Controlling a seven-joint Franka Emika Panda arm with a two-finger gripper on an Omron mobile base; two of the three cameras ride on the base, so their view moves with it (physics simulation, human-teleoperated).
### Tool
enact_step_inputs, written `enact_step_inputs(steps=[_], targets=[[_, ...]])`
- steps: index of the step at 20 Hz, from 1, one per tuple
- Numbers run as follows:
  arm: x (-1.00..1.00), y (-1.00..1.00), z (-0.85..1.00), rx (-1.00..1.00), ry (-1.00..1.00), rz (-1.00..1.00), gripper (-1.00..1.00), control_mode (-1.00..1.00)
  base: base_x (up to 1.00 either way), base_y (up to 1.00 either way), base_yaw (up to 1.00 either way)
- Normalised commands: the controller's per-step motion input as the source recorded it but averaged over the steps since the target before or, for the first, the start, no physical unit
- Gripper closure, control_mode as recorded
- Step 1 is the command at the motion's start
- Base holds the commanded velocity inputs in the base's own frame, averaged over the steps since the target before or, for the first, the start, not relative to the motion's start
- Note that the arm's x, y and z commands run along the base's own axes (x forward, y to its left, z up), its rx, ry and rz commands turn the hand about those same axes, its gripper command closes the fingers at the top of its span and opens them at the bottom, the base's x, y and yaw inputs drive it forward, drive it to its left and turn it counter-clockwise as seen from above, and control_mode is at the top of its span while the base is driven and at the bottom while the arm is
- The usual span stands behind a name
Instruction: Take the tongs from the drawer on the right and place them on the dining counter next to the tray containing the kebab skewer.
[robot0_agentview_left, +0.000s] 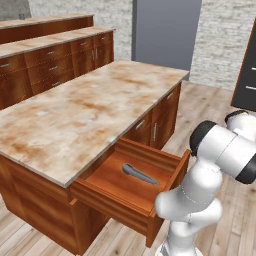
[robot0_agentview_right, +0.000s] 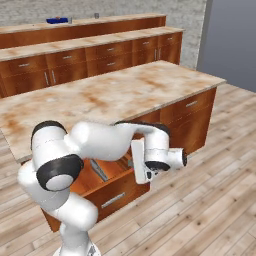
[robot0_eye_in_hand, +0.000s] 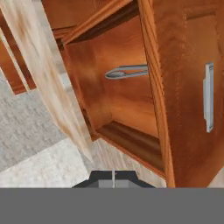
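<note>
1. The drawer (robot0_agentview_left: 131, 185) stands pulled well out from under the island top (robot0_agentview_left: 75, 120), so the opening step looks done. Its flat front with the short silver handle (robot0_eye_in_hand: 209, 97) faces the robot.

2. The tongs (robot0_agentview_left: 140, 174) lie flat on the drawer floor, alone in it as far as the views show, with one end toward the back and the rest running toward the front wall. In the hand view they show as a slim grey loop partly cut off by the drawer's front board.

3. The gripper (robot0_eye_in_hand: 113, 178) hangs outside the drawer, near its front and higher than it, looking slantwise down into the open box. Its fingers are pressed together on nothing (the tips meet in a thin seam at the bottom of the hand view). The tongs are well apart from it and untouched.

4. Still to do, by my reading: spread the fingers, reach over the front wall into the drawer, pinch the tongs, lift them out and carry them off.

5. The goal sits far away. On the raised dining counter (robot0_agentview_right: 100, 22) at the back of the room a small blue shape is probably the tray (robot0_agentview_right: 56, 20); it is too small to tell what lies in it, so the skewer cannot be confirmed.
</note>
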Motion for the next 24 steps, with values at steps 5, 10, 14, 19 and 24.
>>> enact_step_inputs(steps=[5,10,14,19,24], targets=[[0.0,0.13,0.77,-0.18,-0.04,0.27,1.0,-1.0,0.0,0.0,0.0],[0.01,0.42,0.41,-0.32,-0.06,0.35,1.0,-1.0,0.0,0.0,0.0],[0.0,0.41,0.06,-0.32,-0.16,0.34,1.0,-1.0,0.0,0.0,0.0],[0.0,0.2,0.0,-0.18,-0.09,0.35,1.0,-1.0,0.0,0.0,0.0],[0.01,0.19,0.0,-0.1,0.0,0.4,1.0,-1.0,0.0,0.0,0.0]])
